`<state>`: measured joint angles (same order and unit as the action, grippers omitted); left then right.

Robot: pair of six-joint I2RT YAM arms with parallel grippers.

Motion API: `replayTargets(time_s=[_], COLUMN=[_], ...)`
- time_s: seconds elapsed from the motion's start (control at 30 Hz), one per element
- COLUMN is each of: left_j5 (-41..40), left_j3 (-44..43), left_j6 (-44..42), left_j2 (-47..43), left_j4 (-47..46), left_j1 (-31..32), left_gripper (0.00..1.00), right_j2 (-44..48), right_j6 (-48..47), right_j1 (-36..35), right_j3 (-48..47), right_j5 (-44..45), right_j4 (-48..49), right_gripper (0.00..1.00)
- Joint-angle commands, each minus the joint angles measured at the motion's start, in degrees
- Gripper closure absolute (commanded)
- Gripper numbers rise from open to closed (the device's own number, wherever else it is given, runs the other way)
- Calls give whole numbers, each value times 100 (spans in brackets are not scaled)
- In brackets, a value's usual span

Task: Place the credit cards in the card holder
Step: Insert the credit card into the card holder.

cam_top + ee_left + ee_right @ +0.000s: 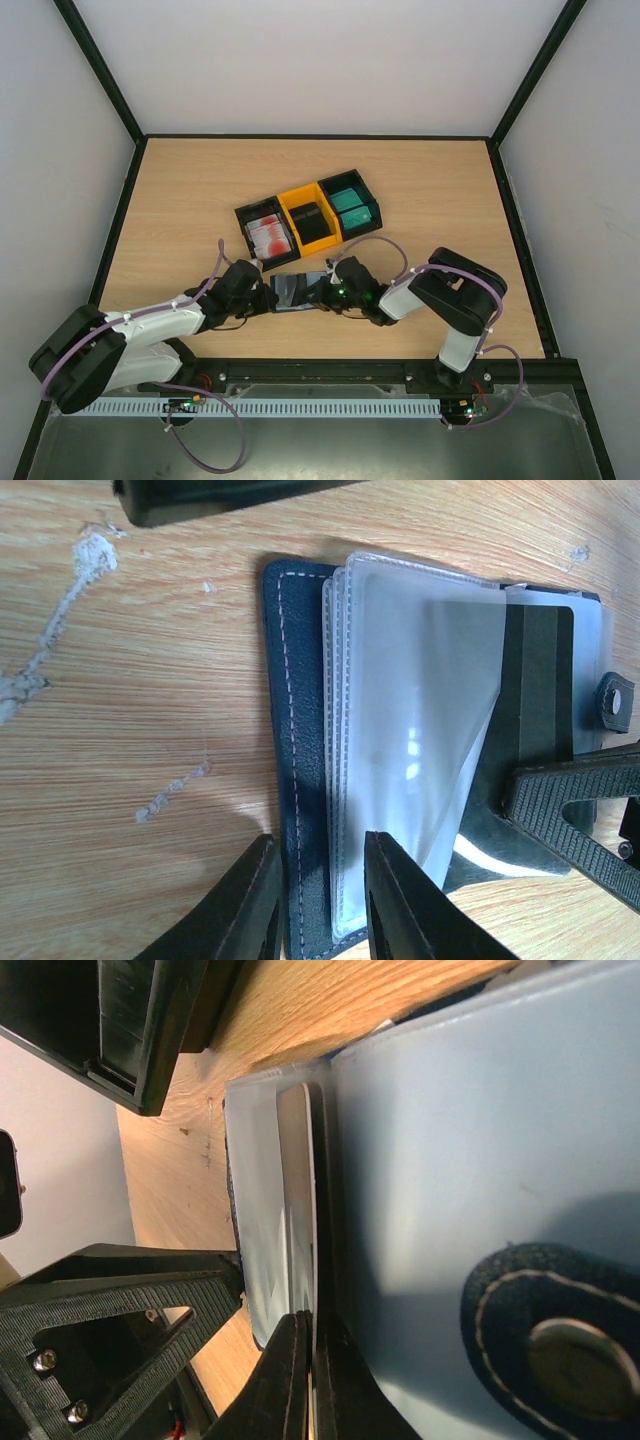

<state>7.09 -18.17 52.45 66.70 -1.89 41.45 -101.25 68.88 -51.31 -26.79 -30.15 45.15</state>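
Observation:
The card holder [293,290] lies open on the table between my two grippers, a navy cover [298,730] with clear sleeves [420,700] and a light blue inside [470,1140]. My left gripper [262,296] [318,895] is partly open around the holder's left edge, with cover and sleeve ends between its fingers. My right gripper [338,290] [313,1322] is shut on a black credit card [545,670], which sits partly inside a sleeve. That card shows edge-on [319,1190] in the right wrist view. More credit cards stand stacked in bins: white and red [266,236], black [312,220], teal [351,208].
Three open-top bins stand in a row just behind the holder: black [243,218], yellow [290,200] and black [372,205]. A bin wall [130,1020] is close to the right gripper. The holder's snap tab [545,1345] lies at its right end.

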Motion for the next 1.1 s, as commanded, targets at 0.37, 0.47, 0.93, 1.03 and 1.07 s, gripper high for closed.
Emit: replayTargets(time_s=[0.37,0.47,0.93,1.03,1.07], left_j5=[98,87,73,99,99], left_j3=[85,95,100,87,86], left_j6=[-68,-76,-86,-81,-80], left_j2=[-55,-51,-21,-16,-12], left_j4=[41,40,-4,-13,-21], left_j1=[3,3,3,4,3], left_gripper=[75,75,74,75,76], right_j2=[-599,-683,-943,-983,-987], right_j6=[476,502,392,415,428], right_j1=[-174,-194,-237,-247,-247], right_j3=[-52,-113,-280,-334,-335], right_j5=[148,-13,-385,-366,-356], right_j4=[379,432,288,338,362], right_gripper=[98,98,98,98,98])
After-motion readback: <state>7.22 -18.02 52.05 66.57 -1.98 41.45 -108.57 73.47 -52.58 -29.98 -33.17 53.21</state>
